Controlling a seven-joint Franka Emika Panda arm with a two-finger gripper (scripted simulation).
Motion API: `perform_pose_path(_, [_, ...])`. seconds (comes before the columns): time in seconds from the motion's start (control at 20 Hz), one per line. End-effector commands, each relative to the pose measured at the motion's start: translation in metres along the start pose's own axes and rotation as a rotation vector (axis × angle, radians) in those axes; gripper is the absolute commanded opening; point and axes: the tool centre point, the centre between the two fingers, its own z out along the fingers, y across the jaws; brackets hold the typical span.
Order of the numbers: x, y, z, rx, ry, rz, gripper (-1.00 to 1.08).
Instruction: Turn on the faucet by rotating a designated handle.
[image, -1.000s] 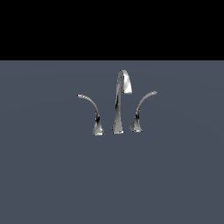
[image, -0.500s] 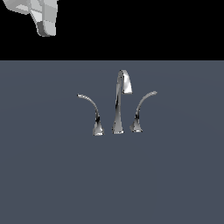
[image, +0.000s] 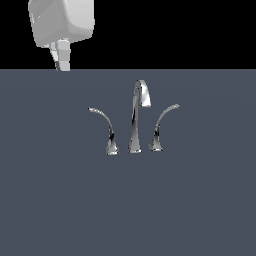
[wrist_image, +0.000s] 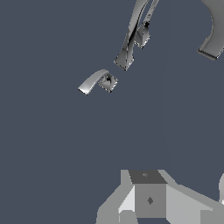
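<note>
Flat slate-grey surface (image: 200, 200) carries chrome faucet (image: 136, 120): tall hooked spout (image: 135, 125) in middle, curved lever either side. Handle (image: 106, 131), lever nearest gripper (image: 62, 62), stands well below gripper; mirrored lever (image: 161, 127) sits farthest.

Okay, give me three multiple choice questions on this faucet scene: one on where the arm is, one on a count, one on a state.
1. Where is the gripper in the exterior view?
A. upper left, above the handle
B. at the spout
C. lower right

2. How many chrome pieces make up the faucet?
A. two
B. three
C. five

3. Is the gripper touching the handle?
A. yes, clamped
B. pressing the tip
C. no, clear of it

Answers: A, the white body sits at the top left; B, a spout between two levers; C, a wide gap separates them.
</note>
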Motion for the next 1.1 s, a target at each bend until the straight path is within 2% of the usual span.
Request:
perform_pose_path(0.0, [0.007, -0.011, 0.010, 0.003, 0.002, 0.052, -1.00])
perform_pose_path(1.05, [0.083, -0.077, 0.091, 0.014, 0.027, 0.463, -1.00])
